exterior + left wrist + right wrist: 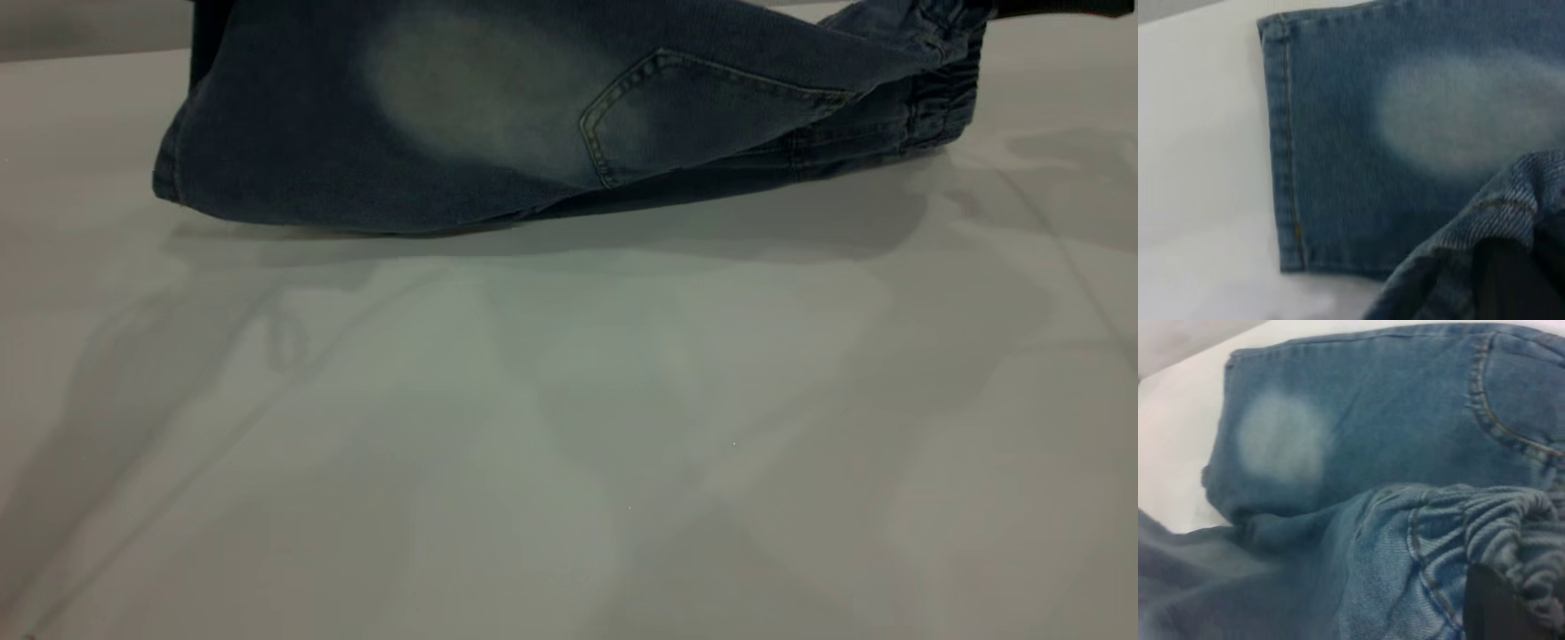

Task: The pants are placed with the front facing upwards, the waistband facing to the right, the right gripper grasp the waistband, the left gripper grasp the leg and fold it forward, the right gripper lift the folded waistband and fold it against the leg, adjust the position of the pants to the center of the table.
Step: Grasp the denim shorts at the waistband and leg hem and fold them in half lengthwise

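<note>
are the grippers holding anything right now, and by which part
Both hold the pants: the right gripper pinches the gathered waistband, and the left gripper pinches a leg hem, lifting the denim off the table.

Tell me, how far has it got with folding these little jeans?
Early on. Both grippers look clamped on: the right gripper holds the ruched waistband, the left gripper a leg hem. One layer of the pants is lifted above the table, so the first fold is in hand. Folding waistband against leg and centring remain.
</note>
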Tool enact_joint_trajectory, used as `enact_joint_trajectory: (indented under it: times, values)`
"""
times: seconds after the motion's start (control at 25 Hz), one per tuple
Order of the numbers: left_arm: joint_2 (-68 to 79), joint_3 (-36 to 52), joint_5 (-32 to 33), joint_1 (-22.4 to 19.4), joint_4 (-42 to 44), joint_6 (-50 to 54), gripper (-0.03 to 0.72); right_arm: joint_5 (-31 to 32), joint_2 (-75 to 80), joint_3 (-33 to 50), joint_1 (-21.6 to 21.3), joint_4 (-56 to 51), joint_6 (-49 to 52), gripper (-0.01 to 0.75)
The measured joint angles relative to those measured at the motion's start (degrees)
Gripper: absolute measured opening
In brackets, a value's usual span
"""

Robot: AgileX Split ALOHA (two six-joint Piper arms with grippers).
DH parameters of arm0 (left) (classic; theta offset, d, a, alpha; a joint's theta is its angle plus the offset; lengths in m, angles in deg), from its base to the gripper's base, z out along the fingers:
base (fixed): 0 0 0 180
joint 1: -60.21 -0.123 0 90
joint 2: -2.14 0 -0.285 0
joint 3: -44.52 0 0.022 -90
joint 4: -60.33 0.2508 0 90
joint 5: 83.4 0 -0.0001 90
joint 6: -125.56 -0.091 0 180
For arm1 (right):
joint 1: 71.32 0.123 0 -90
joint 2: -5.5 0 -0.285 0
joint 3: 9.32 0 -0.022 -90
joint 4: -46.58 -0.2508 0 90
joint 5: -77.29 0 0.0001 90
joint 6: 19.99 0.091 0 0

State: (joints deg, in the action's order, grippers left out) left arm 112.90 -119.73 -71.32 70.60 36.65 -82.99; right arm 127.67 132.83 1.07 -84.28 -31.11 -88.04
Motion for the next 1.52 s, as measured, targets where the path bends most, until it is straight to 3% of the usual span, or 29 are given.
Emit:
enact_joint_trajectory:
  times: [0.6,1.24,1.52]
  values:
    - [9.1,-12.9,5.6,-5.1,2.3,0.1,0.033,1.3,6.6,-8.2,1.1,1.7,3.2,0.031]
    - [16.9,-24.6,11.0,-5.1,3.0,-1.7,0.033,-0.9,10.5,-14.2,2.2,2.9,5.0,0.031]
    - [17.1,-24.7,10.3,-5.1,3.0,-2.4,0.033,-1.7,10.5,-14.2,2.2,2.9,5.0,0.034]
